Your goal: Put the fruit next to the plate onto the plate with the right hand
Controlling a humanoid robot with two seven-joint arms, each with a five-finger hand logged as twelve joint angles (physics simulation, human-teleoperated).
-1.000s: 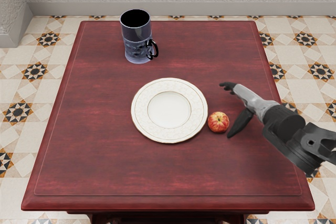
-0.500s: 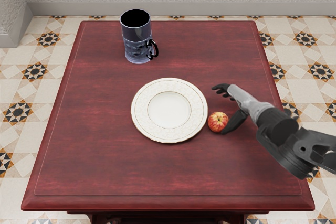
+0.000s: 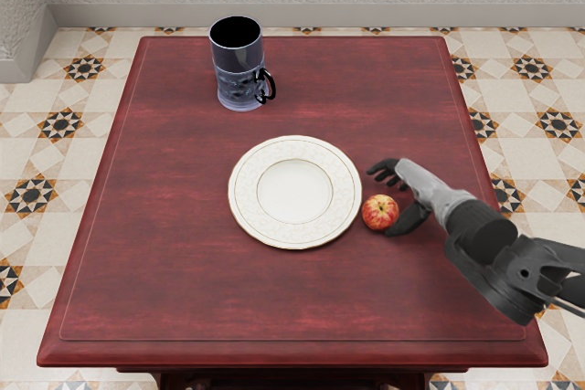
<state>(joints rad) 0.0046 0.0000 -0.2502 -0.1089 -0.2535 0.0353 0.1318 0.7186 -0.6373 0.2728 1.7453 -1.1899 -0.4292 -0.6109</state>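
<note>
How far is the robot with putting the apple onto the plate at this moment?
Done: the approach. The right hand is right beside the apple.
In hand: the grasp. The fingers are spread around the apple's right side and not closed on it; the apple lies on the table next to the plate.
Left: close, lift, and set the apple on the plate.

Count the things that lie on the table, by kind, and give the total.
mug: 1
plate: 1
apple: 1
total: 3
</note>
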